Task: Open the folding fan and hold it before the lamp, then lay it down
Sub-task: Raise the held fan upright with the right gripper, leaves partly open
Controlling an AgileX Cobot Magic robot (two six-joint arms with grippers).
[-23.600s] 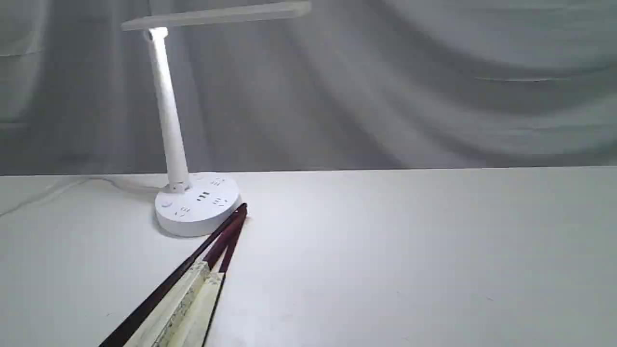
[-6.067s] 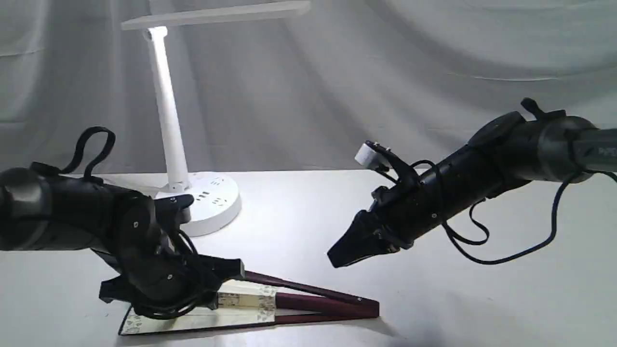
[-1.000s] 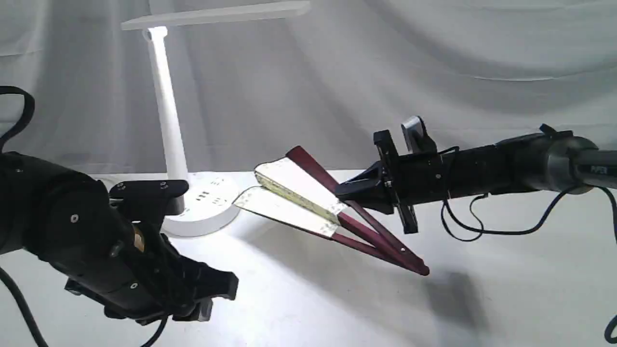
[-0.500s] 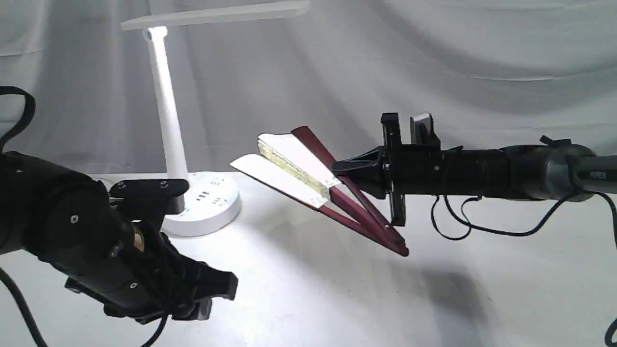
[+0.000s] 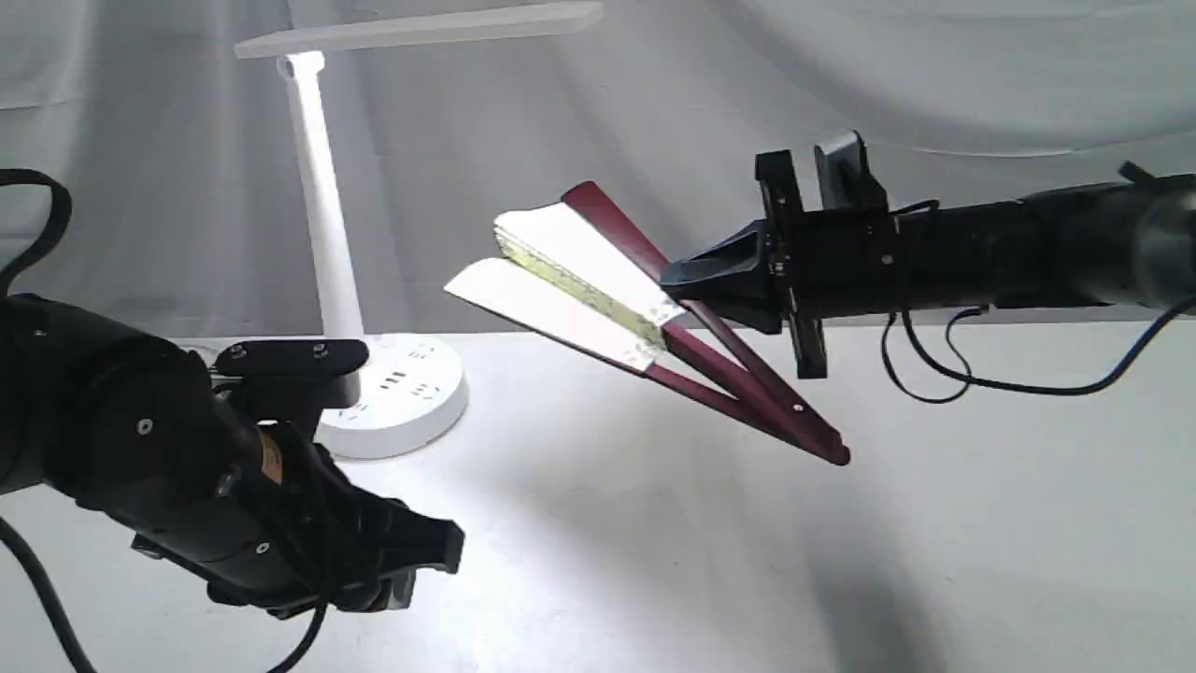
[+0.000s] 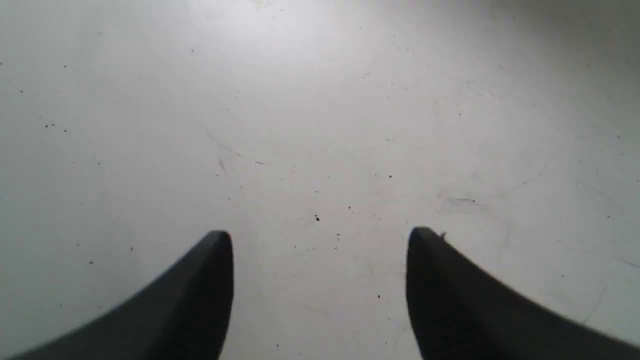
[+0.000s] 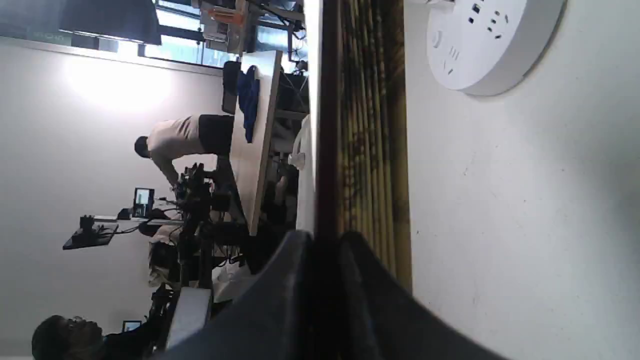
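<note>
This looks like a robotics lab or research workroom; a plain white table (image 5: 654, 561) stands before a draped grey cloth backdrop (image 5: 888, 84), and a black robot arm (image 5: 981, 257) trails loose cables over it. The right wrist view takes in the room beyond; a person (image 7: 172, 142) bends over a bench crowded with equipment (image 7: 200, 210); a small lit screen (image 7: 143, 196) stands there; a second person (image 7: 65, 335) is nearby; blue cloth (image 7: 248, 100) hangs at a long pale desk (image 7: 252, 150).
</note>
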